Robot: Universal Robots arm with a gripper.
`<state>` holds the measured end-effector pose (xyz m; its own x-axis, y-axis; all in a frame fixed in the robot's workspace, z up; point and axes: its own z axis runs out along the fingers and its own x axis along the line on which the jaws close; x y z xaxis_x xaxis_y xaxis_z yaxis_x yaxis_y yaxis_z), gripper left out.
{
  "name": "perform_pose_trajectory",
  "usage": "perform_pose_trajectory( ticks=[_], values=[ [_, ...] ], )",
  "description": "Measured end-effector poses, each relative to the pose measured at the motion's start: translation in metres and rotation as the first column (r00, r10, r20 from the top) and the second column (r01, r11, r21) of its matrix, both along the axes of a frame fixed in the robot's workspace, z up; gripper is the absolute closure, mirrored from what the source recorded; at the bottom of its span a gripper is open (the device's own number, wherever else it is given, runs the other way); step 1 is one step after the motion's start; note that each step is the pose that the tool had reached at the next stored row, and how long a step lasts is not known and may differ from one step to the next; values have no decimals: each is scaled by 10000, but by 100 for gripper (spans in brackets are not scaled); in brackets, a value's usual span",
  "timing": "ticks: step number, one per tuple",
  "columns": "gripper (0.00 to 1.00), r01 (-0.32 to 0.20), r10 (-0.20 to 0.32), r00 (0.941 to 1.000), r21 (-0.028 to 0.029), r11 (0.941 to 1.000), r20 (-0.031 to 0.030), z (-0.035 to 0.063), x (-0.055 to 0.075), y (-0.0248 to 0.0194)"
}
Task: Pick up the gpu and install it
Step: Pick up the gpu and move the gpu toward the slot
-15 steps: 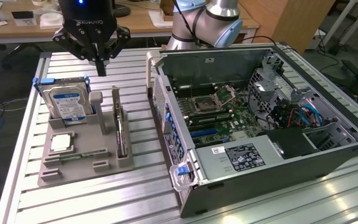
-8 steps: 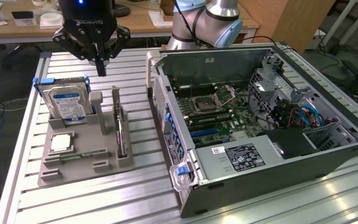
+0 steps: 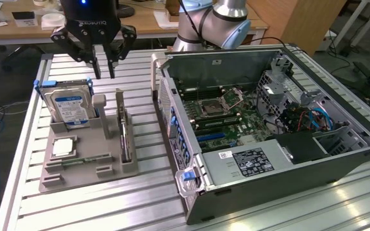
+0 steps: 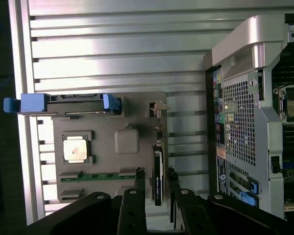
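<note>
Black two-fingered gripper (image 3: 104,76) hung empty, barely parted, over the thin black upright gpu (image 3: 125,139); so slim a gap might clip it.

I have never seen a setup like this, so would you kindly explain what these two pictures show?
This is a robot arm with a two-fingered gripper at its end. One picture comes from a camera standing off the arm; the other from a camera on the wrist, looking down past the fingers. On the slatted metal table sits a grey holder with computer parts: a hard drive standing upright, a processor chip, a memory stick and the gpu, standing on edge in a slot. Beside it is an open computer case. The gripper hangs above the holder, fingers apart, holding nothing; the wrist view shows the gpu below the gap between them.
</note>
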<state>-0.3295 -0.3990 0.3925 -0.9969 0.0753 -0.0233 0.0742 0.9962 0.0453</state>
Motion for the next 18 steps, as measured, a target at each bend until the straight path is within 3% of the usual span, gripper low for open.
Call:
perform_pose_trajectory(
  ticks=[2,4,7,9,18],
  values=[
    [65,-1,1,10000,1,10000,0,0,0,0],
    [53,0,0,10000,1,10000,0,0,0,0],
    [47,-1,1,10000,1,10000,0,0,0,0],
    [35,-1,1,10000,1,10000,0,0,0,0],
    [35,-171,171,9999,2,9999,-12,-33,21,-22]
  ],
)
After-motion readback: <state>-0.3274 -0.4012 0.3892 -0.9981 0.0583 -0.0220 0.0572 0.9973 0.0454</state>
